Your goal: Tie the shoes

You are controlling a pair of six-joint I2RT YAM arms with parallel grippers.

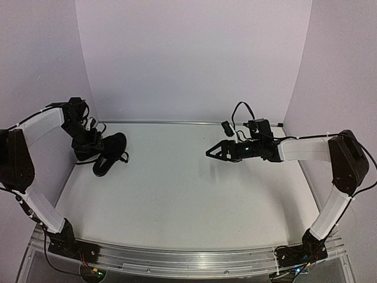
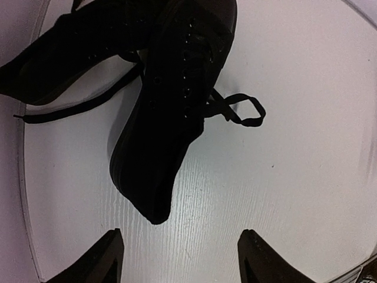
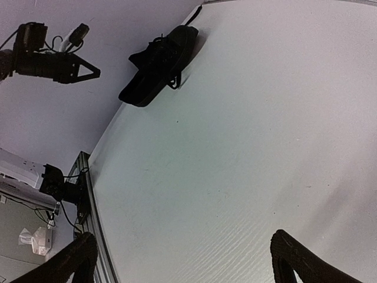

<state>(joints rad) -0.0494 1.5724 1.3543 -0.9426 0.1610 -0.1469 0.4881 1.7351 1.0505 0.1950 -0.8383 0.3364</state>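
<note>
There are two black shoes (image 2: 159, 130), one white table (image 1: 188, 194), two robot arms (image 1: 44, 121), a left hand (image 2: 182, 256) and a right hand (image 3: 182, 252).

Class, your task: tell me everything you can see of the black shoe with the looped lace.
The shoe is all black, low-top, matte like canvas, with eyelets down its front. It lies on the white table, toe pointing towards the open left gripper. Its thin lace trails out in a loose loop. Its heel end seems to touch the second shoe.

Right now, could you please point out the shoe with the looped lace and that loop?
shoe with the looped lace (image 2: 162, 135): left wrist view, midfoot.
lace loop (image 2: 261, 112): left wrist view, outer bend.
</note>
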